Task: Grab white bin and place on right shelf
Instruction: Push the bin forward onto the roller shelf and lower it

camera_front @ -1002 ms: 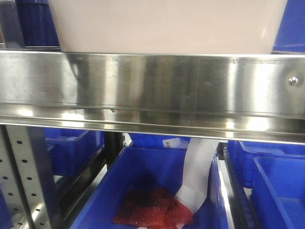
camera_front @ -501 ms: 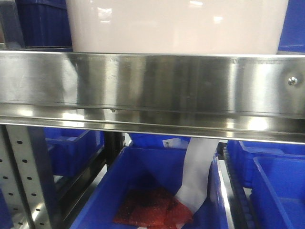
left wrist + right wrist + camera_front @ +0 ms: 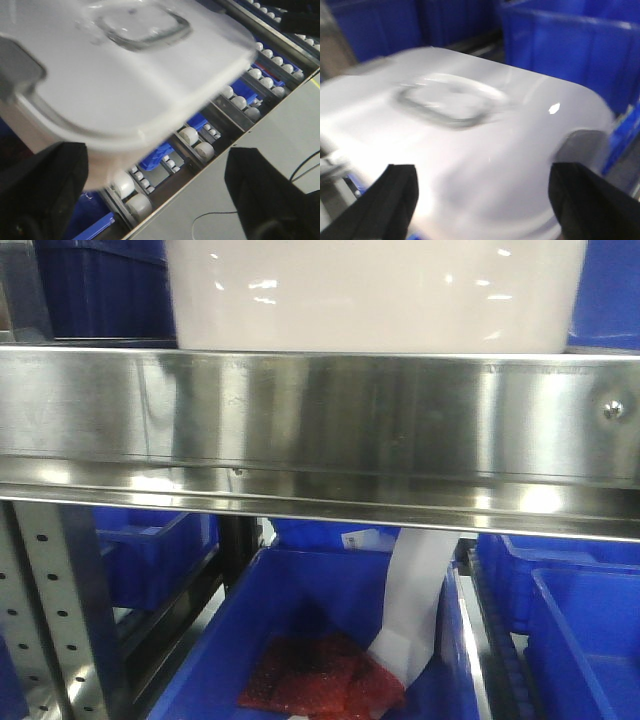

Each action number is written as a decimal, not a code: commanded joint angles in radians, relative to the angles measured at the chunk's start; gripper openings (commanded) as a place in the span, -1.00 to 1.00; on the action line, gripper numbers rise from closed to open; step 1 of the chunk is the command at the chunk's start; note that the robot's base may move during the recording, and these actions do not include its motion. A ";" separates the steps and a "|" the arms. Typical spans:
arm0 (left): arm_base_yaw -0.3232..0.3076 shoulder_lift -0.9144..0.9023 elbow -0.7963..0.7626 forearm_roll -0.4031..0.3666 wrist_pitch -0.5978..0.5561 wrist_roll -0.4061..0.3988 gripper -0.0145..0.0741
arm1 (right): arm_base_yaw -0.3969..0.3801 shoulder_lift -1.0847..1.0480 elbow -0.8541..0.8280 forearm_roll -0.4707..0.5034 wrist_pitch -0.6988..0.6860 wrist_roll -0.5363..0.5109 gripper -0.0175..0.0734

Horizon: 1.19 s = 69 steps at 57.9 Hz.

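Note:
The white bin [image 3: 375, 295] fills the top of the front view, standing just behind the broad shiny front rail of the right shelf [image 3: 320, 420]. The left wrist view shows its glossy lid [image 3: 115, 75] with the grey handle [image 3: 142, 30], blurred, over the roller tracks. My left gripper [image 3: 152, 185] is open, with one dark finger [image 3: 42, 195] beside the bin's side wall and the other over the floor. Above the near part of the lid [image 3: 470, 125], my right gripper [image 3: 485, 195] is open with its fingers spread wide. Neither gripper appears in the front view.
Below the rail sit blue crates [image 3: 580, 630]; one [image 3: 290, 610] holds red packets [image 3: 320, 680] and a white paper strip [image 3: 415, 610]. A perforated upright [image 3: 45, 610] stands at the left. Roller tracks [image 3: 240, 95] run under the bin. Blue crates [image 3: 570, 50] stand behind it.
The bin's left edge has shifted right along the rail and the bin looks narrower, as if farther back on the shelf. The shelf and the crates below are unchanged.

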<state>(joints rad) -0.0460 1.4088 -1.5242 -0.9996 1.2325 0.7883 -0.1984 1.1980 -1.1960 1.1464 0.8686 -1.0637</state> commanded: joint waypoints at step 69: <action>-0.006 -1.087 0.846 0.651 -0.642 -0.486 -0.94 | 0.002 -1.053 0.650 -0.627 -0.370 0.615 -0.45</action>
<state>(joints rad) -0.0460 0.3941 -0.7263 -0.3225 0.7497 0.3084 -0.1984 0.1841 -0.5514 0.5018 0.6392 -0.4516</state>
